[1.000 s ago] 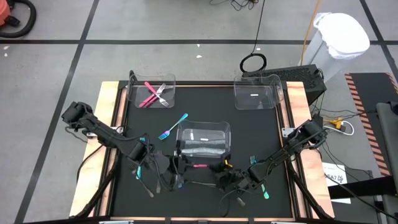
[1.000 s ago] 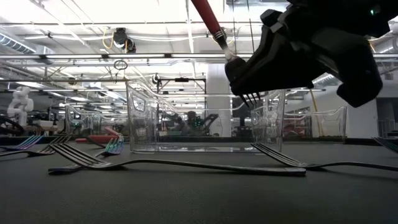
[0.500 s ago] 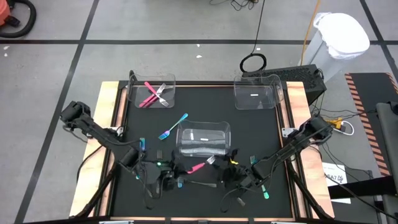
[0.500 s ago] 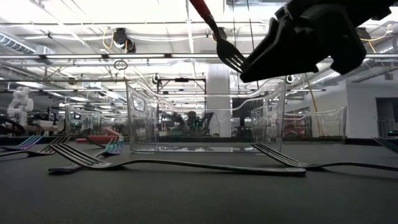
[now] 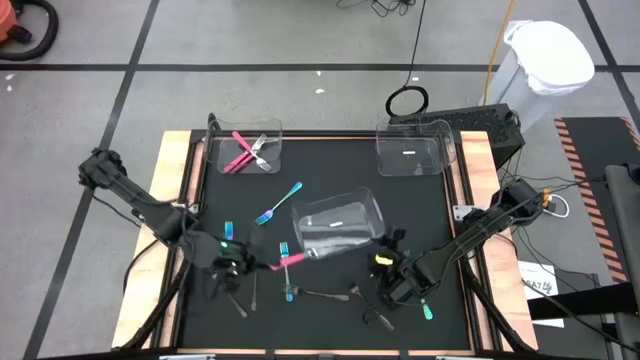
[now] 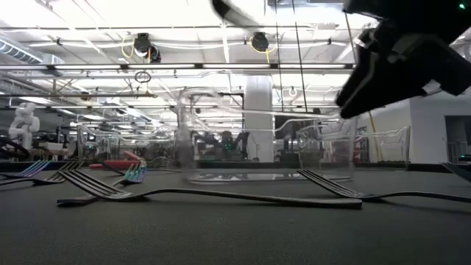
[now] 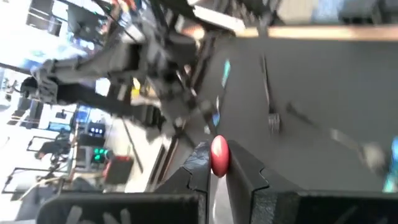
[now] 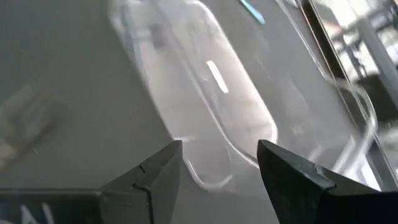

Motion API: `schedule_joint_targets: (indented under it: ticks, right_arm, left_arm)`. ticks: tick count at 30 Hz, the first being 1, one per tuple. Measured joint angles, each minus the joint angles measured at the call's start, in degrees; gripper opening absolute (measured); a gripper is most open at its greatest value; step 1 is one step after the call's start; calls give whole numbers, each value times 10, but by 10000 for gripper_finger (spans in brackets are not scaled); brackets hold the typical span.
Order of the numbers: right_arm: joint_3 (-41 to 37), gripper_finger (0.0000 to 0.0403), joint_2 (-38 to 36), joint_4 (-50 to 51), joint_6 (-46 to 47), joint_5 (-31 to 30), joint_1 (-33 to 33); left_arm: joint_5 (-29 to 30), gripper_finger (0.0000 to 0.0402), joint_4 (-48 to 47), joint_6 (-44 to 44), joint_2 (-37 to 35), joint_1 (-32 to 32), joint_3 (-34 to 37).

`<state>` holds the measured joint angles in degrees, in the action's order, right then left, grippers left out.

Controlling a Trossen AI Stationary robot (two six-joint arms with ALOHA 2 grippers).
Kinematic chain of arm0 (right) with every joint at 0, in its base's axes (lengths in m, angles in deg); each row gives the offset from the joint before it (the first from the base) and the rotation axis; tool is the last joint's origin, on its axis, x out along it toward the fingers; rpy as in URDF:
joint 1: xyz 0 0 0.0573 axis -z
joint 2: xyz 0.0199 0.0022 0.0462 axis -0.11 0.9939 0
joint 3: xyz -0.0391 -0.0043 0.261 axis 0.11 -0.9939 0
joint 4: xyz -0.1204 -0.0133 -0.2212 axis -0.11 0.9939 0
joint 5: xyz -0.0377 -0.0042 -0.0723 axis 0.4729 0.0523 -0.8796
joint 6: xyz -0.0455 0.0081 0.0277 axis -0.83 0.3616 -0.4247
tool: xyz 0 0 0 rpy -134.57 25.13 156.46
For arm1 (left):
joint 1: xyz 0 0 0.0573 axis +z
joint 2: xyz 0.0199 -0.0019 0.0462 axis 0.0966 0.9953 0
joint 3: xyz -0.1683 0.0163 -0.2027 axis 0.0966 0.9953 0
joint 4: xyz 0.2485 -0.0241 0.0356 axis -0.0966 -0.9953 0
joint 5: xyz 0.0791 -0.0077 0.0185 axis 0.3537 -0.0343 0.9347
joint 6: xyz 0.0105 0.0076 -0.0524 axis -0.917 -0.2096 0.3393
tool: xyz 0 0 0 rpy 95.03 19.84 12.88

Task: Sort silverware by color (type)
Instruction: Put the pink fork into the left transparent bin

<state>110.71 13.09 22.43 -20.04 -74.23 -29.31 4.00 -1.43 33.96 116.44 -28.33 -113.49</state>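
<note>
A pink-handled fork [image 5: 290, 260] hangs above the black mat at the near left of centre, with my left gripper [image 5: 263, 266] shut on its handle. My right gripper [image 5: 384, 258] stands open just right of the tilted clear bin [image 5: 338, 225], which fills its wrist view [image 8: 205, 87]; nothing is between its fingers. More silverware lies flat on the mat: a blue fork [image 5: 280, 205], teal pieces [image 5: 290, 292] and grey forks [image 6: 206, 196]. The far-left bin [image 5: 245, 150] holds pink forks and a grey one. My left gripper pinches the fork's pink handle [image 7: 219, 155] between its two fingers [image 7: 198, 169]. The fingers come nearly level from the table's left, and the fork sticks out ahead of them toward the right. It is lifted clear of the mat.
A second clear bin [image 5: 412, 152] stands at the far right of the mat. Teal pieces lie near the right arm [image 5: 428, 310] and by the left arm [image 5: 228, 232]. Wooden rails [image 5: 178, 180] border the mat.
My right gripper has opened and let go of the pink fork's head, then drawn back toward the right. My left gripper, still shut on the handle, has rolled and carried the fork up and toward the table's left. The middle bin has slid and turned askew.
</note>
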Motion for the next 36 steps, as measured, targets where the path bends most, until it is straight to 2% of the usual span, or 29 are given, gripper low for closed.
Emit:
schedule_joint_targets:
  ticks: [3, 6, 8, 9, 13, 18, 23, 29, 36]
  right_arm:
    - [-1, 204, -14, 48, 40, 1, 0]
    - [-1, 203, -26, 64, 44, 4, 0]
    - [-1, 203, -32, 65, 36, 2, -2]
    - [-1, 203, -33, 66, 34, 1, -3]
    - [-1, 203, -38, 71, 32, -4, -4]
    - [-1, 203, -39, 71, 19, -5, -4]
    - [-1, 203, -39, 82, 14, -6, -5]
    - [-1, 203, -39, 84, -5, -7, -5]
    - [-1, 203, -39, 83, -16, -24, -5]
  left_arm:
    - [43, 23, -41, -22, -44, 9, 0]
    - [147, 23, -68, -33, -87, 17, 0]
    - [183, 23, -84, -32, -113, 22, 0]
    - [178, 23, -90, -37, -124, 24, 0]
    - [95, 23, -109, -80, -159, 26, 0]
    - [71, 23, -149, -103, -206, 54, 0]
    - [10, 23, -165, -106, -255, 107, 0]
    - [2, 23, -202, -87, -272, 174, 0]
    - [0, 23, -243, -38, -254, 259, 0]
